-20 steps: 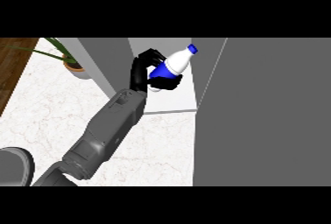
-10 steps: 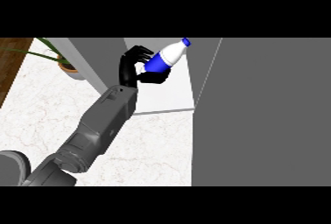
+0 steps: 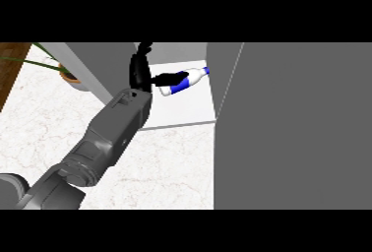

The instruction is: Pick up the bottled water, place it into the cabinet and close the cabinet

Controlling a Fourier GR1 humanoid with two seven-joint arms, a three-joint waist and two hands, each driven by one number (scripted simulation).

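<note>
1 bottled water (image 3: 181, 82), 1 black hand (image 3: 149, 73) on 1 grey forearm (image 3: 109, 133), 1 open cabinet (image 3: 178, 106), 1 cabinet door (image 3: 294, 123), 1 potted plant (image 3: 67, 74) on 1 marble counter (image 3: 167, 172).

A potted plant (image 3: 64, 73) with long green leaves stands at the far left of the white marble table (image 3: 160, 167), beside a brown wooden strip (image 3: 11, 69).
</note>
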